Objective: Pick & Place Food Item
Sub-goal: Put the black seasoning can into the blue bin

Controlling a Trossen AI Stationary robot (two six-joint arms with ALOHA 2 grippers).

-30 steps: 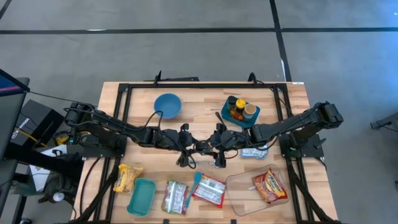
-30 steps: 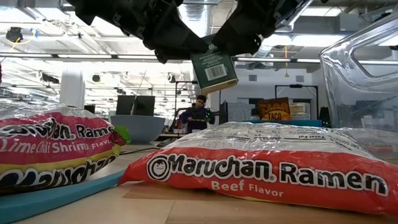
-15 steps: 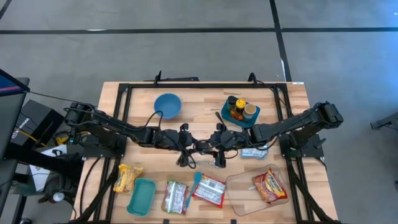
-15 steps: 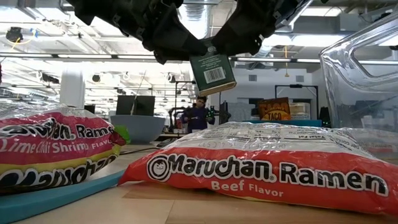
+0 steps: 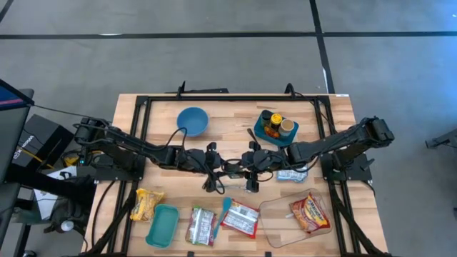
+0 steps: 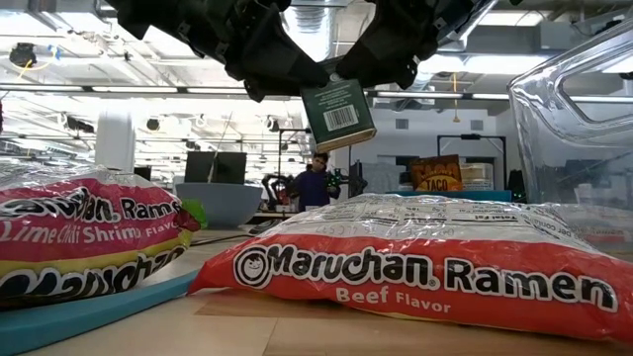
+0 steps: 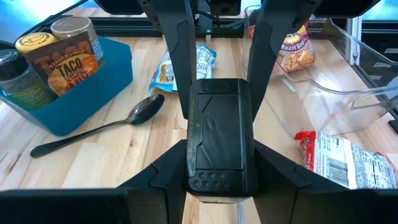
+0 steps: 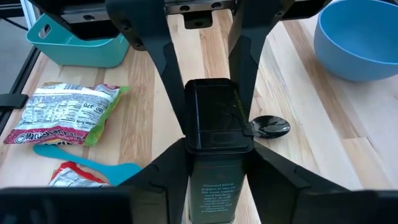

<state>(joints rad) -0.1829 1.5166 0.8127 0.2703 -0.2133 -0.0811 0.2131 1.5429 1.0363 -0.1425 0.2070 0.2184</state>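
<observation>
I'm holding the green tin (image 6: 339, 113) above the table's middle, both the left gripper (image 5: 214, 163) and right gripper (image 5: 251, 163) clamping it for a handover.

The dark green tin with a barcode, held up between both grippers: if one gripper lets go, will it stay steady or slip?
The dark green tin looks rigid, so it should not sag. It already hangs tilted in the low view, so it may swing further under one grip. Its smooth sides could slip between the left gripper or right gripper fingers.
</observation>
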